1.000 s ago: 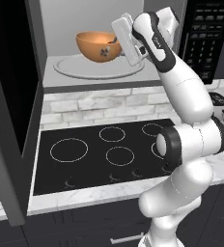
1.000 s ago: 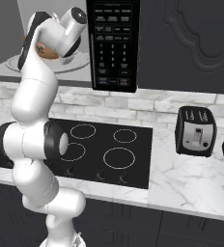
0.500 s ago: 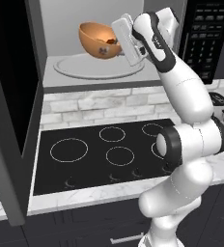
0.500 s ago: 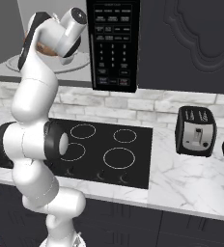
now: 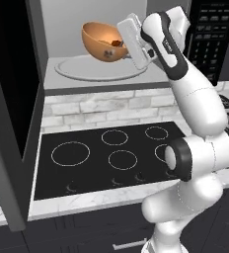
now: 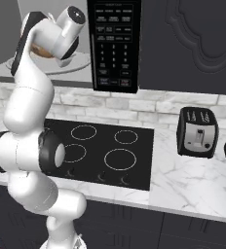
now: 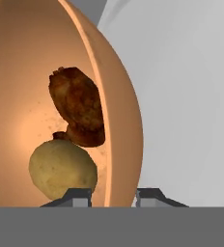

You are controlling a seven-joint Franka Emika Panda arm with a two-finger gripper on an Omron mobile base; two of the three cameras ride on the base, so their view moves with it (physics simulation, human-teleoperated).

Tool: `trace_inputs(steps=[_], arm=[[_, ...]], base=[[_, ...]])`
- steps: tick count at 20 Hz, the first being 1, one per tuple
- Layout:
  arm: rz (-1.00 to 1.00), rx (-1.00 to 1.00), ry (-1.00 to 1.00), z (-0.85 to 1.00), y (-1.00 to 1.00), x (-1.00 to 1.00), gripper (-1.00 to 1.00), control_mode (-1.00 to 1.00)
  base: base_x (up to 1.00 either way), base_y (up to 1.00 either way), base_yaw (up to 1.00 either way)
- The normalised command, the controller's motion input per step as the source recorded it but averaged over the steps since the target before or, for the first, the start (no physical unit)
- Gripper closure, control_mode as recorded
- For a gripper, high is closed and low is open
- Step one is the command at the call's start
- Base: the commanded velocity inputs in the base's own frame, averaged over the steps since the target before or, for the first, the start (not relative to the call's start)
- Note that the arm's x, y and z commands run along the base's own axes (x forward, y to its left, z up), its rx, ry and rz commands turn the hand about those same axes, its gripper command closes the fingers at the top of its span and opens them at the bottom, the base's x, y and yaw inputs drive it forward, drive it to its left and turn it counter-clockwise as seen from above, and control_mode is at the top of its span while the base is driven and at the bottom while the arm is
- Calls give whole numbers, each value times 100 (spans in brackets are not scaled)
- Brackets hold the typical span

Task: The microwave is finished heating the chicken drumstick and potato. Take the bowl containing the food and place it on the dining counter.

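1. The pincer [image 7: 113, 195] is pinched narrow on the rim of the bowl [image 5: 104, 41], one finger inside, one outside.
2. The bowl hangs tilted just above the white turntable [image 5: 82, 70] inside the microwave [image 5: 87, 59], mouth tipped toward the arm.
3. The drumstick [image 7: 79, 107] and potato [image 7: 62, 169] sit inside, touching.
4. I'd say we're at the lift-out step; next it needs levelling, then a straight pull out of the opening.
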Motion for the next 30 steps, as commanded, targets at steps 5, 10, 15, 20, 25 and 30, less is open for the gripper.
trace_inputs(steps=[5, 10, 15, 20, 25, 30], arm=[[0, 2, -15, 0, -15, -88, 100, -100], [0, 3, -17, 0, -34, -100, 100, -100], [1, 0, -4, 2, -49, -100, 100, -100], [6, 0, 0, 2, -51, -100, 100, -100], [10, -9, 2, -12, -38, -100, 100, -100], [9, -26, 11, -70, -13, -100, 100, -100]], base=[[0, 0, 0], [0, 0, 0], [0, 0, 0], [0, 0, 0], [0, 0, 0], [0, 0, 0]])
